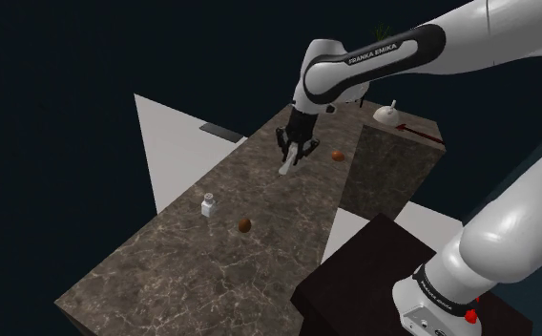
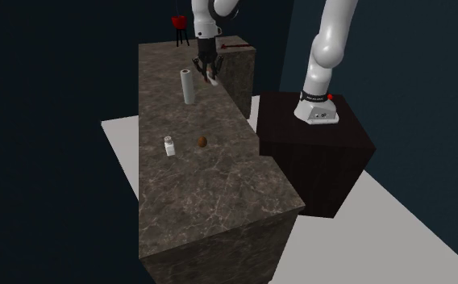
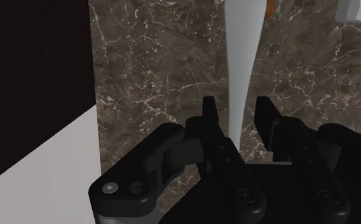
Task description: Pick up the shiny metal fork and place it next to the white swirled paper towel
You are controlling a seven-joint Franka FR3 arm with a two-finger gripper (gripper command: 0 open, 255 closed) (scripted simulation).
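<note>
Pincer (image 1: 291, 156) clasped on fork (image 1: 286, 168) above brown marbled tabletop (image 1: 183, 258); white floor (image 1: 174, 143) below, darkness around.

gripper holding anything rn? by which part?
The gripper appears shut on the pale fork, clasping its narrow end; the wider end points away from the hand.

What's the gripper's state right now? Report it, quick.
Gripper: closed on the white fork, holding it by the thin end above the counter.
</note>
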